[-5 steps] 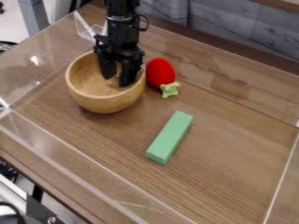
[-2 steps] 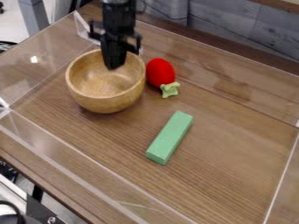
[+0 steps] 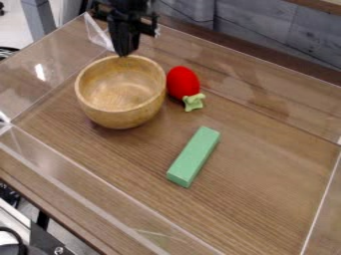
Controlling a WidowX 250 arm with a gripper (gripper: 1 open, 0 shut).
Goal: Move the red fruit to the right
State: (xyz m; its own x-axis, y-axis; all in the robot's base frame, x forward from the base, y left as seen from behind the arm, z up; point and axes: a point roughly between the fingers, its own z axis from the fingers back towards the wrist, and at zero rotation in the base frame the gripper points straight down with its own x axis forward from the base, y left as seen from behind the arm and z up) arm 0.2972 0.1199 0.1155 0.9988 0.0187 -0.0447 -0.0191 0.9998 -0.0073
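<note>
The red fruit (image 3: 184, 83) lies on the wooden table just right of the wooden bowl (image 3: 120, 93), its green leafy cap pointing right and toward me. My gripper (image 3: 127, 48) hangs above the bowl's far rim, pointing down, with its black fingers shut together and nothing visible between them. It is up and left of the fruit, clear of it.
A green rectangular block (image 3: 194, 156) lies diagonally in the middle of the table. Clear plastic walls (image 3: 40, 70) fence the table on all sides. Bare wood stretches to the right of the fruit and block.
The gripper was open, low inside the bowl; its fingers have shut on nothing and it has risen out of the bowl. Fruit, bowl and block have stayed put.
</note>
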